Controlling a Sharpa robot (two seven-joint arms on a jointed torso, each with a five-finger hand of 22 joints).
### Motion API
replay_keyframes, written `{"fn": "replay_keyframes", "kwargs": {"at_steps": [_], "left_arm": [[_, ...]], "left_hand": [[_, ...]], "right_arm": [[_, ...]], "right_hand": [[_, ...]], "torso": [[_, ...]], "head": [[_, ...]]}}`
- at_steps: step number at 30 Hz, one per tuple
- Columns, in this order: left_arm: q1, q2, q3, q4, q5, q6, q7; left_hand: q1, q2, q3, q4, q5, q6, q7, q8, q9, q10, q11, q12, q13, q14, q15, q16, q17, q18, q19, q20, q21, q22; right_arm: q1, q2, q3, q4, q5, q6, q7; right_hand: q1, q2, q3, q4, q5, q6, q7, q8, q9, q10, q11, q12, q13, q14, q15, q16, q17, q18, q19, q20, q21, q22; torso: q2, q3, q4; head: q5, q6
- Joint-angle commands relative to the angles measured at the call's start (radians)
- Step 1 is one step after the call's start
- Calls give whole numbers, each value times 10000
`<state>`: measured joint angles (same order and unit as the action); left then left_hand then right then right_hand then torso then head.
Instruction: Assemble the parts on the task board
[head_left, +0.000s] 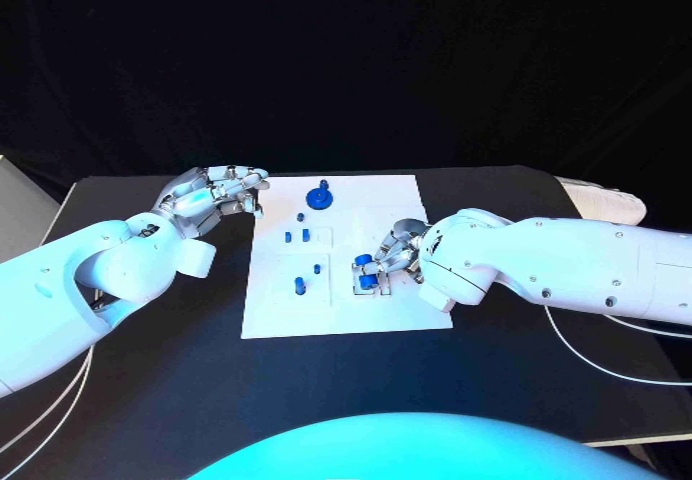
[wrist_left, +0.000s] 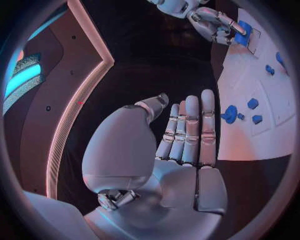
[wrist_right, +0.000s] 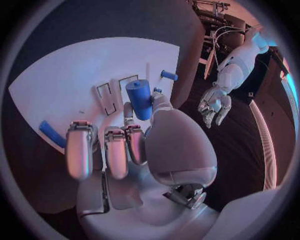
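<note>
The task board (head_left: 346, 310) lies in the middle of the black surface (head_left: 173, 400). I see my right hand (head_left: 392, 262) over the board's right half, pinching a blue cylinder part (wrist_right: 139, 98) between thumb and finger, just above a small outlined recess. My left hand (head_left: 216, 195) hovers off the board's far left corner, fingers straight and close together, holding nothing. Other blue parts (head_left: 302, 237) sit scattered across the board's left half, well apart from either hand. Bare surface surrounds the board's edges.
</note>
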<state>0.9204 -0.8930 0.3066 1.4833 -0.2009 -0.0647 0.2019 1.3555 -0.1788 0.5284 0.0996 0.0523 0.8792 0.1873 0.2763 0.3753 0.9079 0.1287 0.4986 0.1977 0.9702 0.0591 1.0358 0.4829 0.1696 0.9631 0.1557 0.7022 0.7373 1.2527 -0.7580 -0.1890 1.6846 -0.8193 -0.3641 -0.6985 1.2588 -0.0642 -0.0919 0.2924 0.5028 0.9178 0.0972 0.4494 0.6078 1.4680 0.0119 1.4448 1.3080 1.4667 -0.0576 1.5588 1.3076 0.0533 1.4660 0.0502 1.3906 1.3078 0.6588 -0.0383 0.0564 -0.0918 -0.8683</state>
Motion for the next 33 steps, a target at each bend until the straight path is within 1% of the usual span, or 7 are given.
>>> {"fn": "replay_keyframes", "kwargs": {"at_steps": [1, 6, 11, 15, 16, 19, 33], "left_arm": [[-2, 7, 4, 23, -27, 176, 45], [-2, 2, 3, 10, -27, 175, 44], [-2, 0, 3, 11, -27, 181, 43], [-2, -7, 3, 15, -27, 182, 41], [-2, -11, 3, 16, -27, 183, 40], [-2, -23, 3, 17, -27, 180, 38], [-2, -38, 2, 15, -26, 188, 27]], "left_hand": [[-6, 104, 5, 43, 9, -55, -13, 52, -15, -78, -1, -35, -11, 42, 20, -35, 13, 131, 78, -6, -55, -16], [-6, 104, 5, 43, 9, -55, -13, 52, -15, -78, -1, -35, -11, 42, 20, -35, 13, 131, 78, -6, -55, -16], [-6, 104, 5, 43, 9, -55, -13, 52, -15, -78, -1, -35, -11, 42, 20, -35, 13, 131, 78, -6, -55, -16], [-10, 105, -6, 68, 9, -57, -15, 64, -19, -107, 2, -50, -20, 24, 26, -44, 14, 131, 75, -1, -80, -31], [-10, 105, -6, 68, 9, -57, -15, 64, -19, -107, 2, -50, -20, 24, 26, -44, 14, 131, 75, -1, -80, -31], [-10, 105, -6, 68, 9, -57, -15, 64, -19, -107, 2, -50, -20, 24, 26, -44, 14, 131, 75, -1, -80, -31], [-10, 105, -6, 68, 9, -57, -15, 64, -19, -107, 2, -50, -20, 24, 26, -44, 14, 131, 75, -1, -80, -31]], "right_arm": [[-9, 54, -20, -71, -394, 367, -140], [-15, 88, -44, -138, -594, 536, -154], [-33, 143, -64, -160, -763, 726, -168], [-49, 181, -82, -215, -937, 809, -175], [-53, 188, -86, -229, -978, 823, -177], [-69, 210, -95, -258, -1124, 887, -182], [-119, 302, -116, -531, -1558, 964, -195]], "right_hand": [[-88, 12, -18, 14, -63, 260, -184, 63, -13, 61, -79, 6, 1440, 998, -40, 53, 2452, -167, 543, -63, 51, 1674], [-203, 18, -46, 10, -197, 262, -189, 101, -20, 45, -83, -20, 1418, 997, -42, 51, 2448, -164, 540, -67, 37, 1672], [-368, 1, -121, 7, -546, 253, -200, 185, -26, 9, -89, -74, 1373, 996, -48, 48, 2445, -163, 536, -72, 23, 1677], [-520, -10, -229, 7, -981, 244, -211, 292, -24, -12, -98, -111, 1343, 994, -55, 44, 2439, -161, 533, -77, 8, 1682], [-520, -10, -229, 7, -981, 244, -211, 292, -24, -12, -98, -111, 1343, 994, -55, 44, 2439, -161, 533, -77, 8, 1682], [-740, -76, -384, 13, -1267, 250, -223, 399, -8, -13, -106, -119, 1337, 996, -59, 47, 2449, -161, 533, -80, -1, 1688], [-822, -22, -417, 18, -1397, 244, -230, 454, 1, -49, -111, -170, 1292, 992, -64, 38, 2430, -155, 526, -83, -29, 1679]], "torso": [[8, 0, 2], [2, 1, -14], [9, 4, -8], [3, 6, -1], [4, 5, 2], [8, 8, 2], [13, 7, -6]], "head": [[31, -19], [44, -43], [55, -43], [63, -43], [67, -43], [87, -43], [104, -43]]}}
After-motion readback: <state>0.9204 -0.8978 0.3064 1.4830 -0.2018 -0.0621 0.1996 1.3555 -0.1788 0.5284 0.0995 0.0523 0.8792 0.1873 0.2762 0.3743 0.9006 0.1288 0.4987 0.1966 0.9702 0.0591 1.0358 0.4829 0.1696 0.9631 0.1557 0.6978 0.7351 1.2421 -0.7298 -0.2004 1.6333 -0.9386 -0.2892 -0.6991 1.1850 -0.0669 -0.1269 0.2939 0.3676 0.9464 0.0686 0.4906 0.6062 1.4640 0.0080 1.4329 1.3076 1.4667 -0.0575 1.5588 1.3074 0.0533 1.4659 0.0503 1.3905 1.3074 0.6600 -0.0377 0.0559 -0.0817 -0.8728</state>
